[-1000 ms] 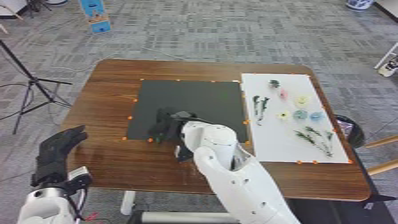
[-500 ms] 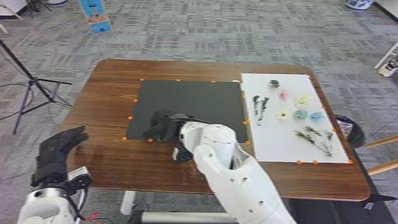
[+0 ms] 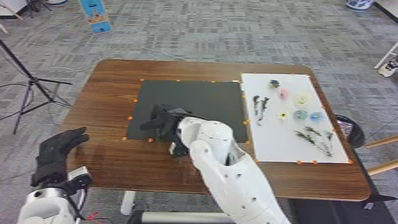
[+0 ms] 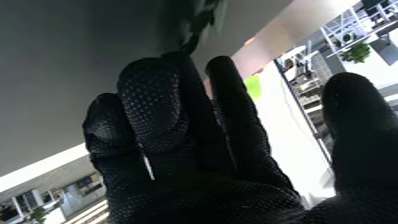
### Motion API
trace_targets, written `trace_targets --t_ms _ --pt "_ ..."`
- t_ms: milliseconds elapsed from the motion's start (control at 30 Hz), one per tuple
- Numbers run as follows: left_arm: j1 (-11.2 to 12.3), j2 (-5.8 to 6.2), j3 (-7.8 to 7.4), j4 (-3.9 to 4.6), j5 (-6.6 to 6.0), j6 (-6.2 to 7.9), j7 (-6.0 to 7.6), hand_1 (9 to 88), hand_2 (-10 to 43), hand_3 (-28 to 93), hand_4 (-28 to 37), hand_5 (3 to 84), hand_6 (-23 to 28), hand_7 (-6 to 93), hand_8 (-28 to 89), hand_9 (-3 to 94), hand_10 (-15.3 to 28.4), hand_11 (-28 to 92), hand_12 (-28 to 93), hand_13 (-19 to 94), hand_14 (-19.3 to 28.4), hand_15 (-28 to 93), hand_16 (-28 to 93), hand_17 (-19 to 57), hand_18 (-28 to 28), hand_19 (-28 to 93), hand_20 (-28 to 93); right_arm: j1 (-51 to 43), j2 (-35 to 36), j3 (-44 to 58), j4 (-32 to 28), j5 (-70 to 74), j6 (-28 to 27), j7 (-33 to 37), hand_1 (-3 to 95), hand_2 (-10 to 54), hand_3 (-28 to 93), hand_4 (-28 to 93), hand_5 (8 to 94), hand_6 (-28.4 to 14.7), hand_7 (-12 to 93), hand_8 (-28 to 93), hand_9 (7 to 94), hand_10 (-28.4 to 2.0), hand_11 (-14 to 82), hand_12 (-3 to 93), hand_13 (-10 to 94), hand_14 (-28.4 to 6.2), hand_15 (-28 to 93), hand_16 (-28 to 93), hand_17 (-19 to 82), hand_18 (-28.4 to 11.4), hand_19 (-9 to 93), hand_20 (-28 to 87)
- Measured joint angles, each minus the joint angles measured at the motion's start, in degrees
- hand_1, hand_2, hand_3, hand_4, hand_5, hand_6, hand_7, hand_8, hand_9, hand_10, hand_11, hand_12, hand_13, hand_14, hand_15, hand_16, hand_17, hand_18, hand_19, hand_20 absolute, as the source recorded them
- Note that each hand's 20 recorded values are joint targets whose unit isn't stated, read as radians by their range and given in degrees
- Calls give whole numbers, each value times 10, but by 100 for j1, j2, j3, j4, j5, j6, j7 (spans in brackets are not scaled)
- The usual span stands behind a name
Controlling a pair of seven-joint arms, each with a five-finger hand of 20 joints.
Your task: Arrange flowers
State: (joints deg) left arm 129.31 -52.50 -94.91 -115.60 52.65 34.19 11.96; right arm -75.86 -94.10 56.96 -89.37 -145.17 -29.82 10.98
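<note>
My right hand (image 3: 163, 121) is over the near left part of the black board (image 3: 191, 95). In the right wrist view my right hand (image 4: 204, 165) has its fingers extended and the thumb apart. Just beyond the fingertips, a dark leafy sprig (image 4: 202, 24) shows against the dark surface; contact is unclear. My left hand (image 3: 58, 150) rests open off the table's left edge. The white sheet (image 3: 266, 150) holds a pink flower (image 3: 283, 93), a pale yellow flower (image 3: 302, 101), a small yellow flower (image 3: 282, 115), two blue flowers (image 3: 316, 116), dark stems (image 3: 259, 109) and green sprigs (image 3: 313, 139).
Orange markers line the edges of the board and sheet on the brown table (image 3: 115, 165). A black tripod (image 3: 34, 82) stands on the floor at the left. Wooden chair legs are beyond the right edge.
My right hand has shifted a little left and then slightly away from the near edge, and its arm has swung slightly left. The left hand has kept still.
</note>
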Motion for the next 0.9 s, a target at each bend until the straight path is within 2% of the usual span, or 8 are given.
trace_targets --t_ms 167,400,567,633,800,900 --pt "0 -12 -7 0 4 -4 -1 269 245 731 -283 546 34 208 -99 570 153 234 174 394 149 197 1 68 83 124 169 134 231 -180 -119 366 -3 160 236 95 409 119 507 -54 125 -22 599 -209 75 121 667 -193 638 400 329 -284 763 610" --pt "1 -22 -11 0 0 -5 -1 274 243 728 -283 541 38 204 -96 561 150 238 173 392 150 191 -1 67 84 126 168 279 1103 -683 -800 1410 26 681 255 98 407 110 534 -69 111 -20 613 -205 77 121 672 -192 644 397 332 -284 768 611" --pt "1 -22 -10 -1 0 -5 0 276 240 727 -283 543 43 200 -94 562 154 240 173 392 151 193 1 67 84 128 167 290 1410 -717 -875 1403 40 670 286 107 347 133 560 -79 102 -21 609 -202 77 125 672 -192 647 398 332 -284 770 615" --pt "1 -21 -9 -1 0 -5 1 278 240 725 -283 546 46 197 -93 566 160 239 174 392 153 195 3 66 84 129 167 284 1441 -718 -858 1373 44 661 316 116 287 157 583 -88 96 -22 603 -202 76 125 671 -192 648 399 331 -284 770 616" --pt "1 -19 -8 -1 -1 -5 2 279 238 725 -283 555 54 189 -90 571 166 237 178 392 159 201 5 64 87 135 168 274 1453 -814 -834 1245 13 595 340 122 248 178 611 -96 99 -25 601 -201 75 128 666 -193 655 398 331 -284 770 619" --pt "1 -19 -8 -1 -1 -5 2 280 237 724 -283 563 60 181 -88 574 172 236 183 392 162 203 5 63 88 138 168 273 1465 -921 -839 1214 -32 579 374 134 185 217 627 -97 102 -27 606 -200 76 127 666 -193 661 393 331 -284 770 621"
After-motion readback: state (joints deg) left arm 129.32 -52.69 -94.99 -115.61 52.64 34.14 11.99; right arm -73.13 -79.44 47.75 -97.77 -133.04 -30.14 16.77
